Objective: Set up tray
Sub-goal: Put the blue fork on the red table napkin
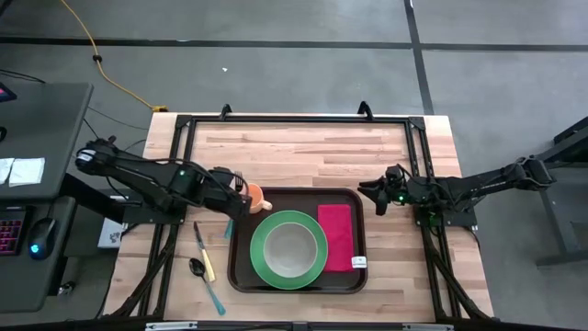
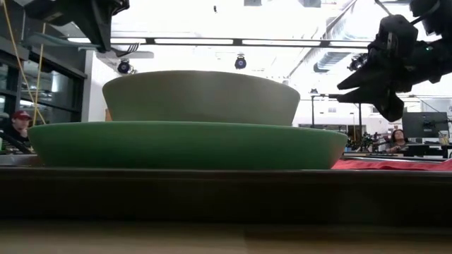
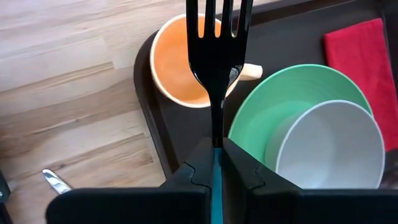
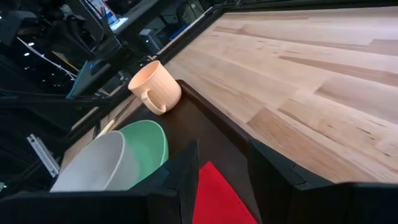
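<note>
dark brown, the tray (image 1: 241, 276) lies near the front middle of the wooden table (image 1: 303, 152). on it are a green plate (image 1: 261, 262) with a pale bowl (image 1: 289, 246), a red napkin (image 1: 337, 235) and an orange mug (image 1: 258, 196). the left gripper (image 3: 217, 163) is squeezed tight on a fork (image 3: 218, 37) above the mug. the right gripper (image 4: 221, 163) hangs by the tray's right side, jaws apart, holding nothing.

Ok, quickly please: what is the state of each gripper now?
Left gripper: closed on the fork, above the tray's corner by the cup.
Right gripper: open, empty.
</note>
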